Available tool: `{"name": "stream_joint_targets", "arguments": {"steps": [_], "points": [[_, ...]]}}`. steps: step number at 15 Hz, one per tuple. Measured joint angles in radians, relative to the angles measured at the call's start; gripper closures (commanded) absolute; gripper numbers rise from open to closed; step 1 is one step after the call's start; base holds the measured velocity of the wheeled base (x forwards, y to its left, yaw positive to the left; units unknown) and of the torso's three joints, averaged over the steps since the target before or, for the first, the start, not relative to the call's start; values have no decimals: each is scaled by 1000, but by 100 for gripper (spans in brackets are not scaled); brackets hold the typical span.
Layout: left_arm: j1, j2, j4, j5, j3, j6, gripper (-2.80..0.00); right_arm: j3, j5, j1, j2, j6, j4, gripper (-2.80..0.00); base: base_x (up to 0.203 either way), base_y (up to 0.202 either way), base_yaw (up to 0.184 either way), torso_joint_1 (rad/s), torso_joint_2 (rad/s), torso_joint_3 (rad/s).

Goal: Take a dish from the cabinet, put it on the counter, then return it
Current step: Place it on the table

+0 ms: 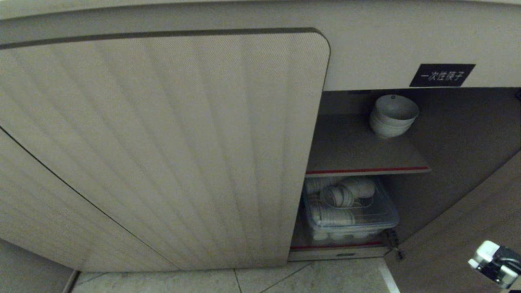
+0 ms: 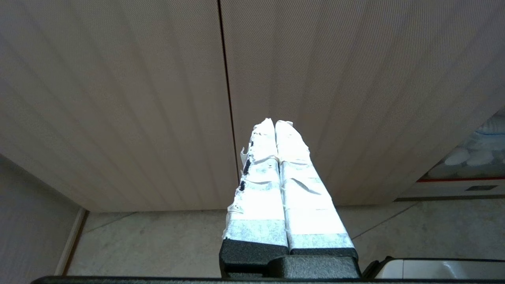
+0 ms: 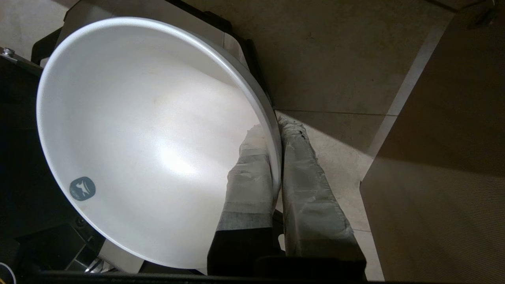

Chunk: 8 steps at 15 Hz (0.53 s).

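My right hand [image 3: 276, 157] gripped the dish [image 3: 150, 134] by its rim, low beside the open cabinet [image 1: 366, 142]; my left hand [image 2: 275, 126] was clenched empty. Keep the dish level and clear the door edge.

The right gripper [image 3: 276, 138] is closed on the rim of the dish [image 3: 150, 134]: one taped finger [image 3: 246, 177] lies inside the bowl wall, the other against its outer face. In the head view, only part of the right arm's wrist assembly [image 1: 496, 262] shows, at the lower right corner of the frame, low and clear of the body's centreline.

The left gripper [image 2: 275, 124] has its two taped fingers [image 2: 256, 189] pressed together along their full length, with nothing between them. The left arm does not appear in the head view.
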Motion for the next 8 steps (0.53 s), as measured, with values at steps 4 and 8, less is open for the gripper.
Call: {"name": "stream_joint_targets", "arguments": {"steps": [4,8], "points": [[0,0,0,0,0,0,0,1,0,1,0,-1,1,0,0,0,0,0,0,0],[0,0,1,0,0,0,0,2,0,1,0,-1,1,0,0,0,0,11,-39,-32]]}}
